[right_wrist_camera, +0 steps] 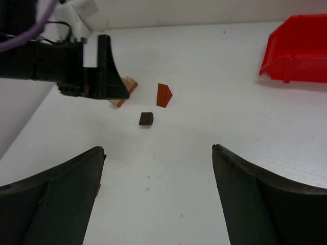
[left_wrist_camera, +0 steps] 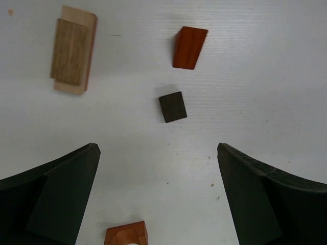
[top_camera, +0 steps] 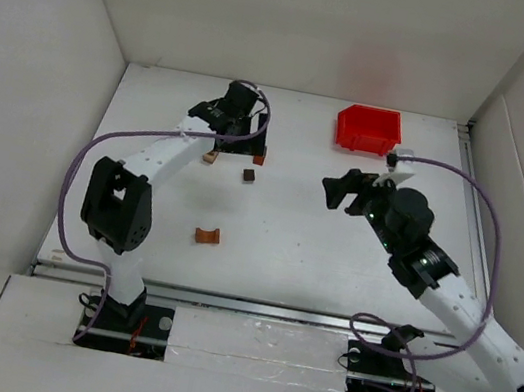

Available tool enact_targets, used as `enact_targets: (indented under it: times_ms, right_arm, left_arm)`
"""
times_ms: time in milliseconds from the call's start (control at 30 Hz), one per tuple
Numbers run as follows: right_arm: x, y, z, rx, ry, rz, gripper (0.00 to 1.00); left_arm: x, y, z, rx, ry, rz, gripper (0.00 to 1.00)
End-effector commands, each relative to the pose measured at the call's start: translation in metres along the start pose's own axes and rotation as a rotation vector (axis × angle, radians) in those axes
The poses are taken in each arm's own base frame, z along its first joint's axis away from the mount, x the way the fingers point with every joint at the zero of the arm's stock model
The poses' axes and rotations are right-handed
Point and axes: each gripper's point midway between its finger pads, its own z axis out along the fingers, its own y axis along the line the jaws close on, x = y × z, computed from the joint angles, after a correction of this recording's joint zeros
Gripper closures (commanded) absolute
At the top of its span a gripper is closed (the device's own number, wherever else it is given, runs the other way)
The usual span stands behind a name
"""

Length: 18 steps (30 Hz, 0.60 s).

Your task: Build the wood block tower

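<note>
A small stack of two tan blocks (left_wrist_camera: 73,49) lies at the upper left of the left wrist view. A reddish-brown wedge (left_wrist_camera: 189,47) and a dark brown cube (left_wrist_camera: 172,106) lie to its right. A reddish-brown arch piece (left_wrist_camera: 126,235) shows at the bottom edge. In the top view they are the tan block (top_camera: 210,157), the reddish block (top_camera: 258,159), the dark cube (top_camera: 248,175) and the arch (top_camera: 207,236). My left gripper (top_camera: 239,141) (left_wrist_camera: 157,148) is open and empty above the blocks. My right gripper (top_camera: 338,187) (right_wrist_camera: 158,148) is open and empty, facing the cube (right_wrist_camera: 146,118).
A red plastic bin (top_camera: 367,128) stands at the back right and shows in the right wrist view (right_wrist_camera: 299,48). White walls enclose the table on the left, back and right. The left arm's gripper (right_wrist_camera: 97,71) is at the upper left of the right wrist view.
</note>
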Motion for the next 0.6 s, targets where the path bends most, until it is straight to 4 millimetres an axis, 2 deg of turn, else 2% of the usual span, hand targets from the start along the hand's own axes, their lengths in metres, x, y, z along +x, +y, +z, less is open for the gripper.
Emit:
enact_targets:
  times_ms: [0,100,133,167,200,233,267,300,333,367,400,433,467,500,533,567]
  right_arm:
    - [0.031,0.005,0.036,0.024,0.089,-0.003,0.11]
    - [0.051,0.020,0.060,0.058,0.137,-0.004,0.13]
    - [0.080,0.018,0.078,0.085,0.210,-0.023,0.13]
    - [0.075,0.023,0.093,0.092,0.208,-0.018,0.15]
    - [0.086,0.026,0.104,0.109,0.232,-0.027,0.17]
    - [0.123,0.022,0.122,0.140,0.322,-0.059,0.18]
    - [0.133,0.017,0.132,0.176,0.357,-0.081,0.20]
    - [0.125,0.025,0.147,0.198,0.354,-0.096,0.21]
    - [0.135,0.029,0.157,0.206,0.380,-0.119,0.21]
    - [0.167,0.020,0.170,0.239,0.443,-0.147,0.21]
    - [0.159,0.028,0.186,0.233,0.431,-0.146,0.21]
    - [0.168,0.034,0.193,0.223,0.453,-0.162,0.21]
    - [0.195,0.027,0.203,0.245,0.508,-0.178,0.21]
    - [0.204,0.029,0.205,0.253,0.540,-0.194,0.21]
    - [0.195,0.040,0.219,0.235,0.518,-0.186,0.21]
    - [0.214,0.036,0.225,0.239,0.552,-0.194,0.21]
  left_arm:
    - [-0.066,0.027,-0.075,-0.074,-0.290,-0.191,0.01]
    - [-0.074,0.042,-0.108,-0.113,-0.358,-0.260,0.01]
    - [-0.076,0.050,-0.115,-0.134,-0.379,-0.285,0.01]
    - [-0.078,0.055,-0.131,-0.124,-0.412,-0.309,0.01]
    - [-0.071,0.061,-0.130,-0.129,-0.405,-0.338,0.01]
    - [-0.072,0.067,-0.144,-0.101,-0.429,-0.367,0.01]
    - [-0.069,0.071,-0.146,-0.101,-0.427,-0.379,0.01]
    - [-0.060,0.073,-0.144,-0.104,-0.412,-0.395,0.01]
    - [-0.056,0.077,-0.153,-0.116,-0.425,-0.403,0.01]
    - [-0.052,0.078,-0.153,-0.115,-0.420,-0.402,0.01]
    - [-0.038,0.080,-0.147,-0.120,-0.391,-0.394,0.01]
    - [-0.035,0.080,-0.154,-0.103,-0.405,-0.386,0.01]
    - [-0.032,0.081,-0.155,-0.097,-0.410,-0.384,0.01]
    - [-0.019,0.085,-0.148,-0.111,-0.390,-0.380,0.01]
    - [-0.016,0.085,-0.154,-0.092,-0.404,-0.370,0.01]
    - [-0.015,0.083,-0.154,-0.078,-0.415,-0.367,0.01]
